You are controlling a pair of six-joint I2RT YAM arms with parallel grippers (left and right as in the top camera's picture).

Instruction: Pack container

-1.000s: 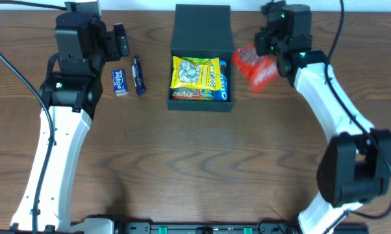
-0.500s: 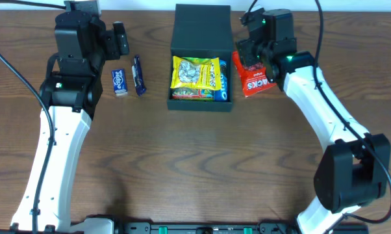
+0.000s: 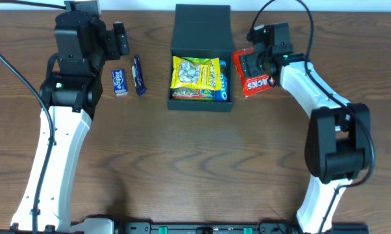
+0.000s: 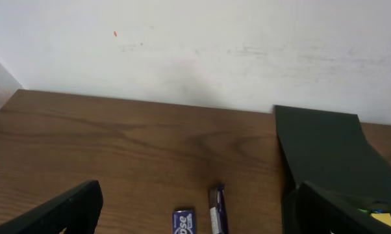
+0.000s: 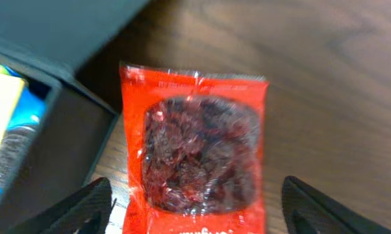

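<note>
Your right gripper [image 5: 197, 188] is hovering spread over the red packet [image 5: 195, 149] beside the container [image 3: 201, 26], far table [image 3: 195, 162] edge; left gripper [image 4: 192, 192] is gaping.

White-shelled arm links [image 3: 52, 156], black blocky joint housings [image 3: 75, 39], thin black cables [image 3: 13, 65] at 10 and 1 o'clock, small green indicator lights [image 3: 58, 84].

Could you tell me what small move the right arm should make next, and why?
Probably lower the open right gripper and close on the red packet: it lies on the table beside the box, not inside.
</note>
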